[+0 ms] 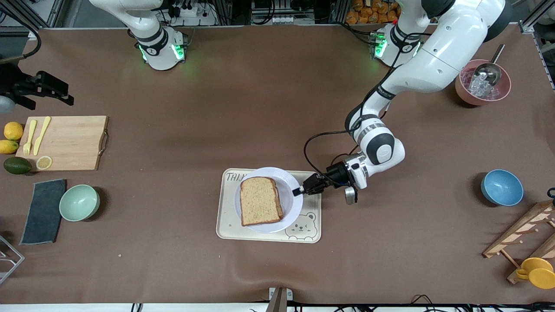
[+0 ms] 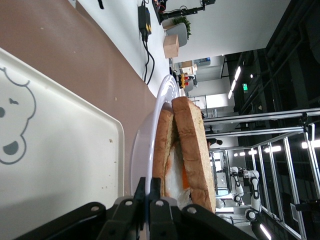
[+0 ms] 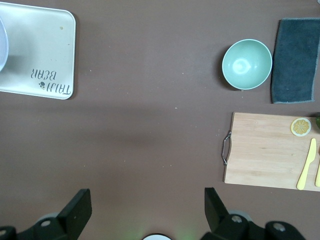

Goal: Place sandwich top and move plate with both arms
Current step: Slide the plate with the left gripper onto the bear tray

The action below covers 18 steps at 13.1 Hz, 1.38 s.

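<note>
The left gripper (image 1: 300,190) has its jaws clamped on the plate (image 1: 289,184) rim, sandwich top (image 1: 260,200) just ahead on it; the right gripper (image 3: 147,210), jaws apart, waits over bare desk, well apart from the plate.

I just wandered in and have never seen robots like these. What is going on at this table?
The left gripper is shut on the rim of the plate, which sits over a cream tray with a bear drawing. The sandwich top already lies on the sandwich; the left wrist view shows egg between the slices. The right gripper waits, open, above bare table near the cutting board at its end of the table. So the bread seems placed, and the plate is gripped by one arm only.
</note>
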### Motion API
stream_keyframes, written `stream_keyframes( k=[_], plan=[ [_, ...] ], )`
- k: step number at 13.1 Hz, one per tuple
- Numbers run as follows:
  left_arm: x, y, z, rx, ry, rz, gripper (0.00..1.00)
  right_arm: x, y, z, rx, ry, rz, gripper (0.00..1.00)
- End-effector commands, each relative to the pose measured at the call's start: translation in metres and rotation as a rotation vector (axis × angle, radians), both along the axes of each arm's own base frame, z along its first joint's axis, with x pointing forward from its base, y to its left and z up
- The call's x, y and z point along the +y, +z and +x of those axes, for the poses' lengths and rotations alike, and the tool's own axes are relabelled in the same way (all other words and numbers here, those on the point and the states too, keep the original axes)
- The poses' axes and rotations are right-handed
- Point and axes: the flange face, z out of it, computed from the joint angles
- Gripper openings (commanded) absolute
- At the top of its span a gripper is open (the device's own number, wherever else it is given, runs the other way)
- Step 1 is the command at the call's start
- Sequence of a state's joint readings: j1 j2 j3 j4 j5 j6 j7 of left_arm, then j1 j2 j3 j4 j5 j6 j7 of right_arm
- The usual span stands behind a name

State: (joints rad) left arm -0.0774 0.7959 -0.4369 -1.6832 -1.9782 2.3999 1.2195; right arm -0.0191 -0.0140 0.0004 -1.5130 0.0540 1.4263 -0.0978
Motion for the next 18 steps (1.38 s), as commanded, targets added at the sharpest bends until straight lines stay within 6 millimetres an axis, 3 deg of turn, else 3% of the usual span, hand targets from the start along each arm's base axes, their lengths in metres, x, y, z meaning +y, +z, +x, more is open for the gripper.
stream_keyframes(
  k=[1, 6, 10, 11, 12, 18],
  plan=[
    [0.014, -0.028, 0.009, 0.039, 0.039, 0.007, 0.00, 0.000, 0.002, 0.001, -0.003, -0.009, -0.006, 1.00],
    [0.038, -0.071, 0.006, 0.090, 0.064, 0.047, 0.00, 0.001, 0.002, 0.001, -0.003, -0.007, -0.006, 1.00],
    [0.033, -0.094, -0.008, 0.127, 0.050, 0.062, 0.01, 0.001, 0.002, 0.001, -0.003, -0.007, -0.006, 1.00],
    [0.035, -0.095, -0.009, 0.130, 0.053, 0.064, 0.27, 0.000, 0.002, 0.001, -0.003, -0.009, -0.006, 1.00],
    [0.034, -0.096, -0.010, 0.133, 0.051, 0.069, 0.99, 0.001, 0.001, 0.002, -0.002, -0.007, -0.006, 1.00],
    [0.065, -0.071, 0.005, 0.145, 0.100, 0.222, 1.00, 0.000, 0.001, 0.002, -0.002, -0.006, -0.010, 1.00]
  ],
)
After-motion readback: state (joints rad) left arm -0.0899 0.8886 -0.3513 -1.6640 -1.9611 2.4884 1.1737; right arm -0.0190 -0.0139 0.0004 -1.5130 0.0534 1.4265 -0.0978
